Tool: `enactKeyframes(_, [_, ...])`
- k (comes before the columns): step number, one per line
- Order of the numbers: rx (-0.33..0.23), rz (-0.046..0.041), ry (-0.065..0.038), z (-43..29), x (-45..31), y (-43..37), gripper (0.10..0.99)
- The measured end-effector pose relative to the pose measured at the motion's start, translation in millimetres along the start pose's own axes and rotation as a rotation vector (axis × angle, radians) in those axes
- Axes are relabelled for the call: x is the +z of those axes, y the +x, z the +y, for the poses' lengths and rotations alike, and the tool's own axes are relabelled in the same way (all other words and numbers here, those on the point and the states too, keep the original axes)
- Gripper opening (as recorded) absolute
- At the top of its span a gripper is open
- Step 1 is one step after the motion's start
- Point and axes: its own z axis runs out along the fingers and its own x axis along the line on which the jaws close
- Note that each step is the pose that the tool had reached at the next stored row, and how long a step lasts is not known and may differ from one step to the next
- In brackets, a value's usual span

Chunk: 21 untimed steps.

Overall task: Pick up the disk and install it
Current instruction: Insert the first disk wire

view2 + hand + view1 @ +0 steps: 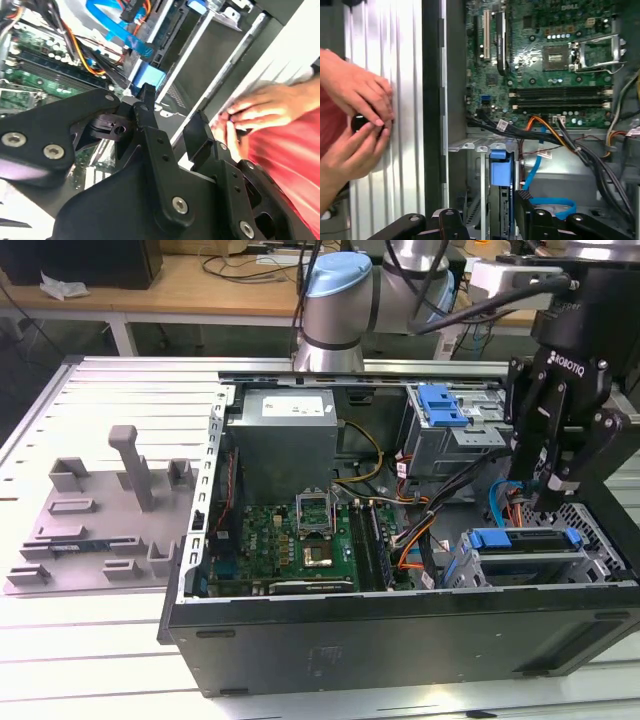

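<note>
Blue-framed, the disk (522, 539) rests in the grey drive cage (505, 568). I see my gripper (550, 495) just above it, jaws apart and empty.

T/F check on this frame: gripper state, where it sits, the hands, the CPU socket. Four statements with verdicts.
1. The gripper is open and holds nothing. True.
2. The gripper hangs over the grey fixture plate. False: it hangs above the disk, at the exterior view's right end of the computer case.
3. A person's hands are outside the case, over the ribbed table. True.
4. A cooler covers the CPU socket. False: the socket is bare on the motherboard.
</note>
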Motion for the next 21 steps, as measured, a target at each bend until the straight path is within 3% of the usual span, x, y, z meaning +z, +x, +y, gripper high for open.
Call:
enactKeyframes(1, [0.0,0.0082,0.0,-0.6,-0.5,-3.9,0.502])
enactKeyframes(2, [0.001,0.0265,0.0,-1.7,-1.1,-9.5,0.502])
enactKeyframes(4, [0.003,0.0483,0.0,-2.0,-1.1,-12.0,0.502])
enactKeyframes(5, [0.005,0.0776,0.0,-2.3,-1.1,-13.5,0.502])
enactKeyframes(7, [0.005,0.1195,0.0,-2.3,-2.3,-18.2,0.502])
enactKeyframes(8, [0.005,0.1488,0.001,-2.3,-3.2,-22.2,0.502])
enactKeyframes(9, [0.008,0.1594,0.0,-2.3,-2.6,-23.2,0.502])
enactKeyframes(12, [0.05,0.1601,-0.014,-2.1,-0.4,-23.8,0.502])
enactKeyframes(13, [0.076,0.1605,-0.023,-2.1,1.4,-24.3,0.502])
enactKeyframes(14, [0.081,0.1624,-0.025,-2.1,2.8,-26.6,0.502])
enactKeyframes(15, [0.081,0.1872,-0.024,-3.0,1.6,-36.7,0.502])
enactKeyframes(16, [0.081,0.206,-0.023,-3.4,0.6,-42.2,0.502])
enactKeyframes(17, [0.082,0.2353,-0.021,-5.6,-0.8,-51.0,0.502])
enactKeyframes(18, [0.081,0.2404,-0.021,-13.0,0.6,-53.7,0.502])
enactKeyframes(20, [0.08,0.2417,-0.024,-23.3,2.5,-55.8,0.502])
enactKeyframes(21, [0.079,0.2417,-0.027,-32.1,4.8,-57.2,0.502])
